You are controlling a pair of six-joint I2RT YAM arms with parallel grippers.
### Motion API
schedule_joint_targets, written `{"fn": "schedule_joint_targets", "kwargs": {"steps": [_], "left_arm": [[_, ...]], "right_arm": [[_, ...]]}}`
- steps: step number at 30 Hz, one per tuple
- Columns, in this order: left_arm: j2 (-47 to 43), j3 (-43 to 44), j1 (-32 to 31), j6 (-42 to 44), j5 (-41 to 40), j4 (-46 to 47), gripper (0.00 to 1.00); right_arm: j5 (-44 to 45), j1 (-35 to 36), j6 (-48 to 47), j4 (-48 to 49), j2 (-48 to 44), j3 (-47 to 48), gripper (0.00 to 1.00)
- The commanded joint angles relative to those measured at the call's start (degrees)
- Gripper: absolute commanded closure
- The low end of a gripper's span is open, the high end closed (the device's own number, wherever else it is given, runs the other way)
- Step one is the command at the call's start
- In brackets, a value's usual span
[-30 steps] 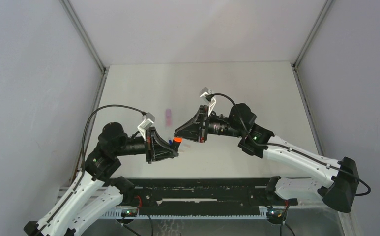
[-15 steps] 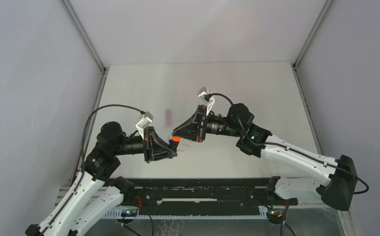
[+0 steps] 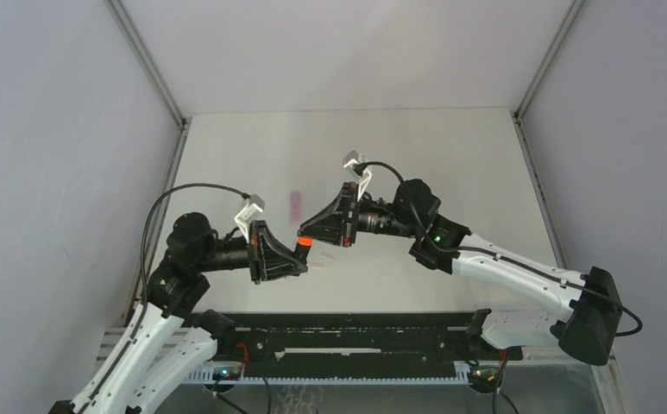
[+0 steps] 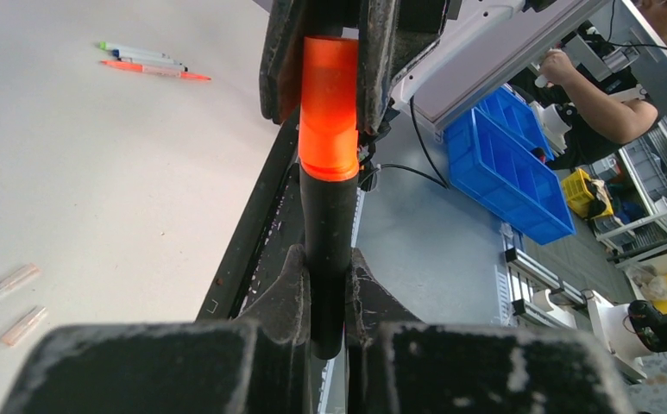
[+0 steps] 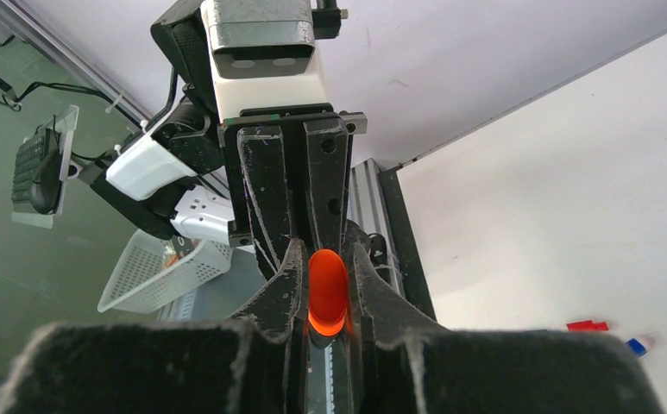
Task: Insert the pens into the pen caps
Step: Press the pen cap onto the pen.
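The left gripper (image 4: 328, 269) is clenched on the black highlighter (image 4: 328, 216), its two fingers pinching the lower part of the barrel. The barrel runs straight up from them into the orange cap (image 4: 330, 108), the two in one line with the cap's mouth over the barrel's end; how far it is pushed on cannot be told. The right gripper (image 5: 328, 278) is clamped on that cap, one finger pressed against each side, and its own camera looks along the cap at the left gripper head-on. From above, both grippers meet tip to tip over the near middle of the table (image 3: 450, 155), with pen and cap held in the air between them.

On the table, off to the left gripper's side, two pale caps (image 4: 17, 302) lie near each other, and farther off some thin pens (image 4: 144, 62) lie side by side. A red cap (image 5: 587, 326) and a blue cap (image 5: 640, 345) lie close together. A lilac piece (image 3: 295, 204) lies beyond the grippers, too blurred to tell pen from cap
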Motion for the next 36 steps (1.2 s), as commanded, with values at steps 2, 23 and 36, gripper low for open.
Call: {"fn": "schedule_joint_targets", "kwargs": {"steps": [2,23,36], "left_arm": [[-0.1,7.2,3.8,-1.1,-16.2,33.8,1.0],[0.2,9.0,9.5,-4.1,-19.4,37.8,1.0],[1.1,8.5,12.1,-7.8,-20.0,42.9,1.0]], "right_arm": [[-22.6,10.0,0.0,-30.0,8.7,-7.1,1.0],[-23.9,12.7,0.1,-34.5,11.4,-7.1,1.0],[-25.8,13.7,1.4,-34.5,12.4,-7.1,1.0]]}}
